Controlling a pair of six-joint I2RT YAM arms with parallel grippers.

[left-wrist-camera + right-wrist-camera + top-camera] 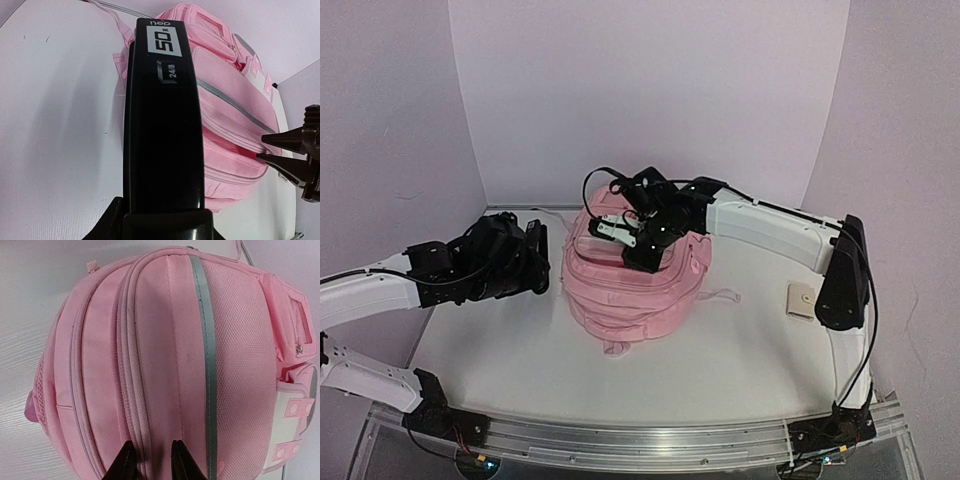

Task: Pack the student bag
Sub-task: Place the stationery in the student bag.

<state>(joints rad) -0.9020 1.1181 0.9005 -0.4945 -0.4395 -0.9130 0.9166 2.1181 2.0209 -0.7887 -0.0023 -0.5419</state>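
Currently I judge myself to be on the opening step. The bag [630, 290] sits in the middle of the counter [740, 350], and the main zip is already undone, with a gap showing under the flap. My right arm reaches in from the right and arches over the bag with the wrist bent down. My right claw [152, 445] is on the bag's top, its fingers close together astride a zip [131, 365] ridge, though I cannot tell whether they grip it. No pull tab shows between them, so the next move calls for lifting the unzipped flap to open the bag wider. My left arm hovers low at the bag's left, my left claw [530, 260] clamped on a black stapler [162, 125] for loading.
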